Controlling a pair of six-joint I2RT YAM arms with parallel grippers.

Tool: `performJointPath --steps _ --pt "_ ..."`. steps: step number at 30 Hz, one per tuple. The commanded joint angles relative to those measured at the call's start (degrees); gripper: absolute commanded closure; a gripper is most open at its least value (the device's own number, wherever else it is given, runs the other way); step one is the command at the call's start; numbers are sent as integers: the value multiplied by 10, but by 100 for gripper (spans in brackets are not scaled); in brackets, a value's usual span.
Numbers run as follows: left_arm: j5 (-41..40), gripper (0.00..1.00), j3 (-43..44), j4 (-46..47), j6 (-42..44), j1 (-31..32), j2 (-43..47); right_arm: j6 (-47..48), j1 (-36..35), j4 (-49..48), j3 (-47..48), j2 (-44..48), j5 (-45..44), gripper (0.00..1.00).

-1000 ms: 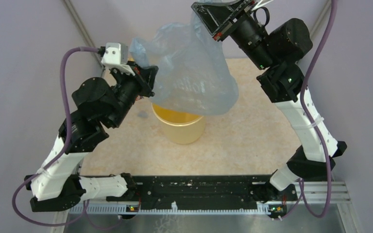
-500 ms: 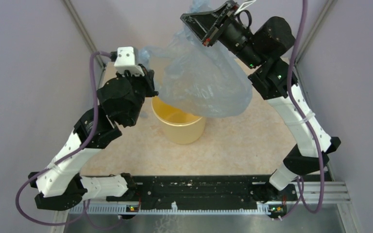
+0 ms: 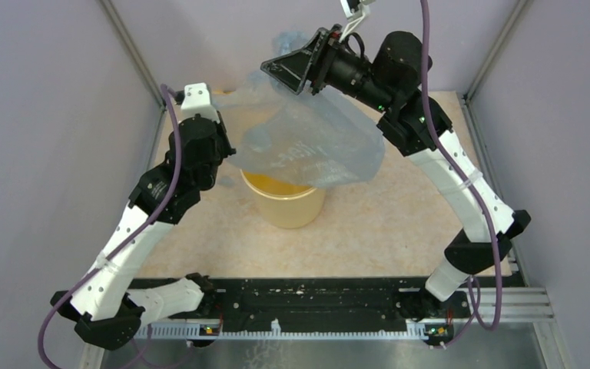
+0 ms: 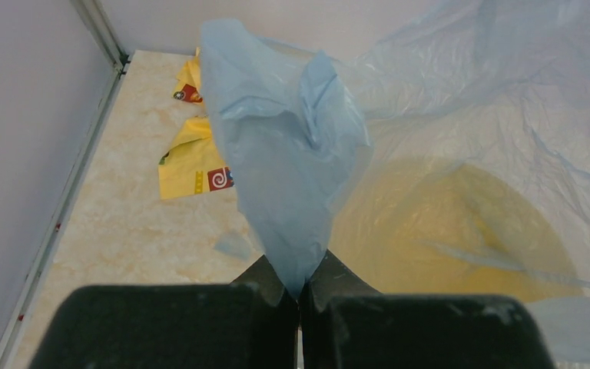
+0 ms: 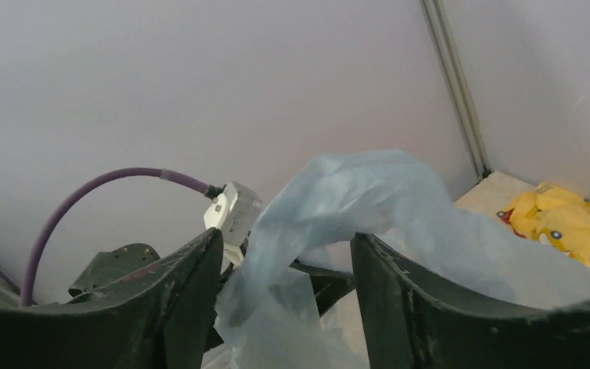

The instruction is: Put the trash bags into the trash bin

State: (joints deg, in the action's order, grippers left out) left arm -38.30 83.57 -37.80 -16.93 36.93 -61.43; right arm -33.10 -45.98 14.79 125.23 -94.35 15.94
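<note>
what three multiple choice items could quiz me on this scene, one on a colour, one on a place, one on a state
1. What colour is the trash bin? A pale yellow; B green; C black.
2. Where does the yellow cloth lie? A in the bin; B on the table, outside the bin; C on the floor.
3. How is the left pincer? A open, empty; B shut on the cloth; C shut on the trash bag.

Key:
1 A, its wall shows pale yellow from above.
2 B, the left wrist view shows it lying on the table off to the bin's side.
3 C, its jaws meet on a pinched fold of blue film.
</note>
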Motion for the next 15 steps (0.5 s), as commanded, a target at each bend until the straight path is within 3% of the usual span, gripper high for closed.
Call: performJointPath --steps 1,6,12,15 --pt "30 100 -9 15 -10 -22 10 22 -4 28 8 43 9 30" --pt "49 100 -15 19 -7 -40 5 58 -5 81 1 83 -15 13" --pt "66 100 -23 24 -7 -56 4 101 -4 138 -34 142 -46 2" --pt "71 100 -23 25 -5 -61 4 124 -5 172 -64 177 -62 1"
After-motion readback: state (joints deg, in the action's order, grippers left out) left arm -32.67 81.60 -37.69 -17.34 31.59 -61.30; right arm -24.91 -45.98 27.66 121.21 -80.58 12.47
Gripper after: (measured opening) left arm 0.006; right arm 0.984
